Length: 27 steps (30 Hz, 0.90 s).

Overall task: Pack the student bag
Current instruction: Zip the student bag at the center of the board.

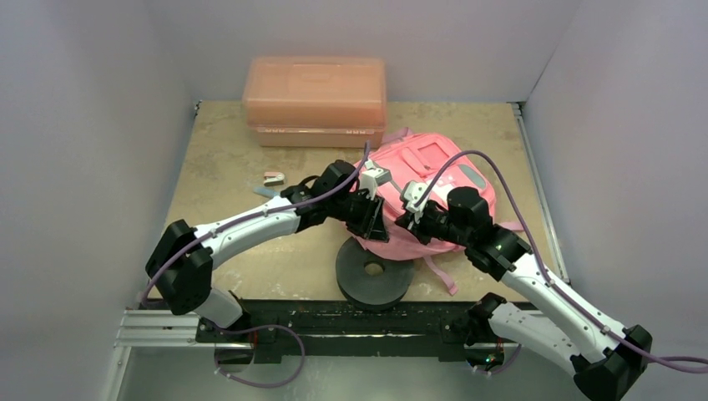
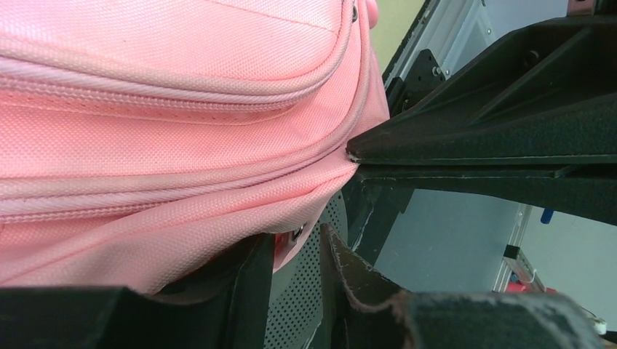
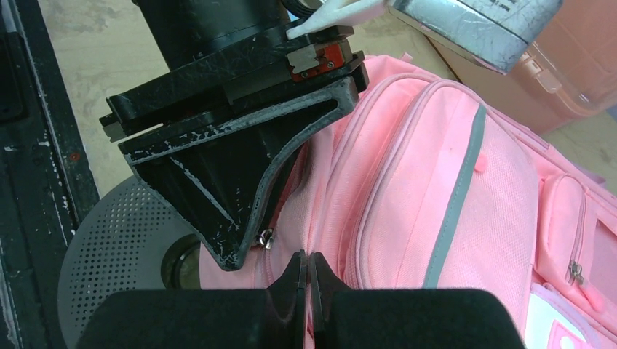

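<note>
Both claws, left [image 1: 373,219] and right [image 1: 407,219], at student bag [image 1: 434,180] edge, only the right pinching.

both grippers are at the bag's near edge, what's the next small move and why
Probably close the left gripper, then pull the two grippers gently apart to tension the seam. The left gripper is slightly open and the right gripper looks shut on the student bag fabric beside a silver zipper pull, and the zipper appears closed, so nothing can go in yet.

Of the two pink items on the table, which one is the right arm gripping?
The soft student bag, which the right gripper pinches at its near edge. The rigid salmon box sits untouched behind.
</note>
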Tool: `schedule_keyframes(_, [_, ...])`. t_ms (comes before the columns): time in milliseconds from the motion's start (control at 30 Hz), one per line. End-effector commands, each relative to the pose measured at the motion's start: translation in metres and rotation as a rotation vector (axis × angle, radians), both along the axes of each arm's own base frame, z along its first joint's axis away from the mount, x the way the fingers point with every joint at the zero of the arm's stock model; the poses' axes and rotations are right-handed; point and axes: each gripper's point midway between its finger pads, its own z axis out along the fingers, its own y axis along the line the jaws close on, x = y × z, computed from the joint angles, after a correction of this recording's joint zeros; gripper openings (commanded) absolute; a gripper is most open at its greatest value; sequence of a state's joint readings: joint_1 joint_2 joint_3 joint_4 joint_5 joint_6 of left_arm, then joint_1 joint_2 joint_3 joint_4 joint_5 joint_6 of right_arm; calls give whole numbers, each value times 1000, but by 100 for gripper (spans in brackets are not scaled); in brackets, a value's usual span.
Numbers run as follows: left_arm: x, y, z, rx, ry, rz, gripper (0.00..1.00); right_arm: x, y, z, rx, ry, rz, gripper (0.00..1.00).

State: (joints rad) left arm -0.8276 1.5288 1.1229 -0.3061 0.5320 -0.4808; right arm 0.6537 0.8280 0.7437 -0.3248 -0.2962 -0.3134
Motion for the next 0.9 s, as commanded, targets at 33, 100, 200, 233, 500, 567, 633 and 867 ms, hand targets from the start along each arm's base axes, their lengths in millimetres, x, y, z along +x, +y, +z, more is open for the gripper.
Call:
schedule_keyframes(33, [5, -1, 13, -56, -82, 40, 32, 6, -5, 16, 31, -34, -53, 0])
schedule_keyframes(100, [3, -4, 16, -68, -99, 29, 32, 5, -5, 18, 41, -34, -55, 0])
schedule_keyframes(200, [1, -10, 21, -77, -120, 8, 32, 4, -4, 17, 55, -26, -53, 0])
schedule_keyframes(233, [0, -10, 20, -72, -117, 4, 32, 3, -4, 16, 57, -22, -53, 0])
schedule_keyframes(500, [-3, 0, 4, -8, -102, 18, 36, 2, -4, 14, 53, -21, -47, 0])
schedule_keyframes(567, [-2, 3, 1, 6, -108, 23, 33, 2, -3, 14, 53, -20, -45, 0])
schedule_keyframes(633, [-1, 6, -1, 23, -120, 28, 25, 2, -3, 14, 53, -20, -45, 0])
schedule_keyframes(867, [8, 29, -9, 121, -208, 67, 0, 2, -9, 14, 43, -33, -63, 0])
